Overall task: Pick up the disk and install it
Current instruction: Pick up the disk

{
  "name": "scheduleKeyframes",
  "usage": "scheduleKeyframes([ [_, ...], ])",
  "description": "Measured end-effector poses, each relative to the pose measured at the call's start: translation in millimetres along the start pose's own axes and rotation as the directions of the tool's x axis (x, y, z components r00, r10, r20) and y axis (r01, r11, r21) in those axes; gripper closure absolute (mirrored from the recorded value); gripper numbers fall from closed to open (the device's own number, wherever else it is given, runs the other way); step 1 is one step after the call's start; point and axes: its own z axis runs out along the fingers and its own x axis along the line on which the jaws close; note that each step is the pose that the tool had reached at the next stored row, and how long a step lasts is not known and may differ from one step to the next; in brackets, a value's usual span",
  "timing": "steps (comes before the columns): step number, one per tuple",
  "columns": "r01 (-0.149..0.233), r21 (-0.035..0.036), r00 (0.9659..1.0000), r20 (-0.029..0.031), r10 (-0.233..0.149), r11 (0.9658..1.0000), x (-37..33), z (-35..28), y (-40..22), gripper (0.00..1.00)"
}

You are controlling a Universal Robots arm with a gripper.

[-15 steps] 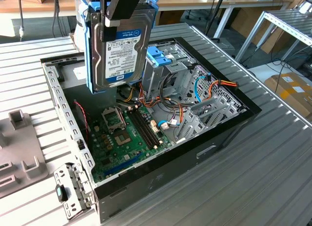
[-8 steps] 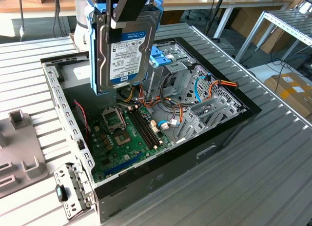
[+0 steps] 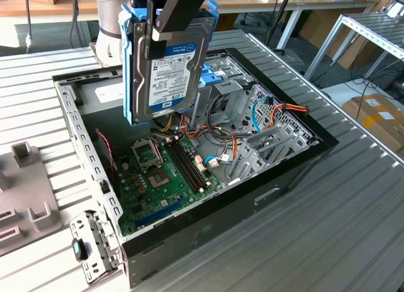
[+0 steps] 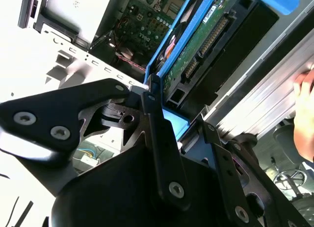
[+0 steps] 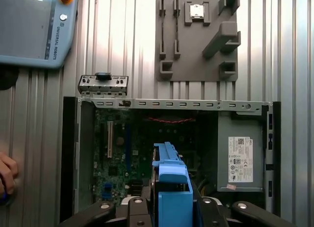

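Gripper [image 3: 165,26] apparently around flat blue-railed disk [image 3: 168,77]

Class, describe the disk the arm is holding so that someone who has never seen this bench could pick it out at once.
Find the open black computer case on the ribbed metal table. Above it, the gripper holds the disk on edge. It is the flat silver-grey slab with a label and blue rails, unlike the grey power-supply box lying inside the case.

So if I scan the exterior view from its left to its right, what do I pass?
grey fixture plate → the disk, held up over the open computer case → orange and blue cables → cardboard box.
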Motion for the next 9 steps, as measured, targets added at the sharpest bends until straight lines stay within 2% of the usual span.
scheduleKeyframes([
  [2, 0.000, 0.0001, 1.0000, 0.0027, 0.000, 1.0000, 3.4, 0.0, -1.8, 0.63],
  [4, 0.001, 0.0003, 0.9999, 0.0107, -0.001, 1.0000, 8.4, 0.0, -4.4, 0.63],
  [9, 0.001, 0.0002, 0.9999, 0.0115, -0.001, 1.0000, 11.6, 0.0, -8.5, 0.63],
])
